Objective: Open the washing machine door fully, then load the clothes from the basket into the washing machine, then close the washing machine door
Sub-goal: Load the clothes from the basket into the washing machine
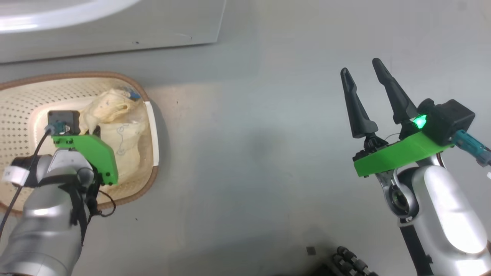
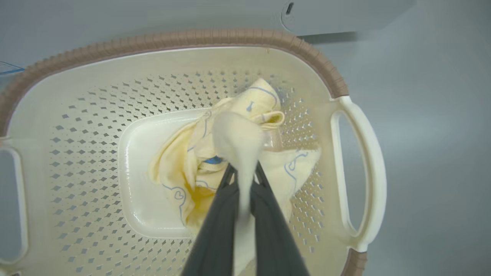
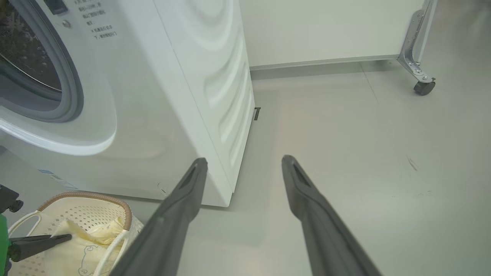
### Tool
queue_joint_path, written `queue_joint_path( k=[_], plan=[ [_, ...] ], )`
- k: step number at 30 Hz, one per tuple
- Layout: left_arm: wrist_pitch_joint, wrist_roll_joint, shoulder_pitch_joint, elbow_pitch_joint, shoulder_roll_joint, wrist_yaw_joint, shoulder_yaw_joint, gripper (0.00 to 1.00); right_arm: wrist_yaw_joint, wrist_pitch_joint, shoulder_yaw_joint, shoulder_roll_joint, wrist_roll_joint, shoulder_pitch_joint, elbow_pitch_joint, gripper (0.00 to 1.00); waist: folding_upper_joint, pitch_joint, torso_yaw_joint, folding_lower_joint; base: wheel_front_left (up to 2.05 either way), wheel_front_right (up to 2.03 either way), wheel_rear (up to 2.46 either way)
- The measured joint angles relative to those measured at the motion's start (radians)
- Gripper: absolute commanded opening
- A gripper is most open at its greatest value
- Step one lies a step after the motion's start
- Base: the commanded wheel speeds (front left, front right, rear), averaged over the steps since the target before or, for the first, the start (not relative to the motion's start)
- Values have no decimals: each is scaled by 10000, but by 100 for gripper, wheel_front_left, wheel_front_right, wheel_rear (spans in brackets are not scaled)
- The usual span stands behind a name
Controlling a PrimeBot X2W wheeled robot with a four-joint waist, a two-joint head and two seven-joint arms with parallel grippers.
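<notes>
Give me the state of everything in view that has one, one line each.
left gripper, shut on the clothes inside the basket.
right gripper, open and empty above the floor.
clothes, bunched in the basket, one fold pinched.
basket, upright on the floor by the washing machine.
washing machine, drum mouth uncovered.

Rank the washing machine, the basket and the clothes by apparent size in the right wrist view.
1. the washing machine
2. the basket, partly cut off at the frame edge
3. the clothes, lying inside it
</notes>
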State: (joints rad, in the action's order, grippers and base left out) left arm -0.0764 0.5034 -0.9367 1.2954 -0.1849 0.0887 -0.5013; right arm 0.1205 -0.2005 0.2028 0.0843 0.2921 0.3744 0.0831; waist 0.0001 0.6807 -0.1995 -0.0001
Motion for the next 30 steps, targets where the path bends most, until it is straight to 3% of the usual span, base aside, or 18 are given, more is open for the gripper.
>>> queue_joint_path(
  k=[8,12,21,30],
  plan=[
    [-1498,-2,589,-128,52,59,-100,0,0,61,-111,40,54,-400,163,100,0,-1469,316,0,0,0,0],
    [-1701,-31,1008,-740,25,-221,-69,0,0,90,-159,42,63,-690,232,100,0,-2131,495,0,0,0,0],
    [-1709,-1028,3279,-5486,-529,-1371,953,0,0,219,-374,33,71,-1200,324,100,0,-3585,939,0,0,0,0],
    [-1710,-1808,5190,-9147,-591,-1776,2123,0,0,280,-616,8,69,-1745,339,100,0,-4656,1276,-1,0,0,0]
  ],
)
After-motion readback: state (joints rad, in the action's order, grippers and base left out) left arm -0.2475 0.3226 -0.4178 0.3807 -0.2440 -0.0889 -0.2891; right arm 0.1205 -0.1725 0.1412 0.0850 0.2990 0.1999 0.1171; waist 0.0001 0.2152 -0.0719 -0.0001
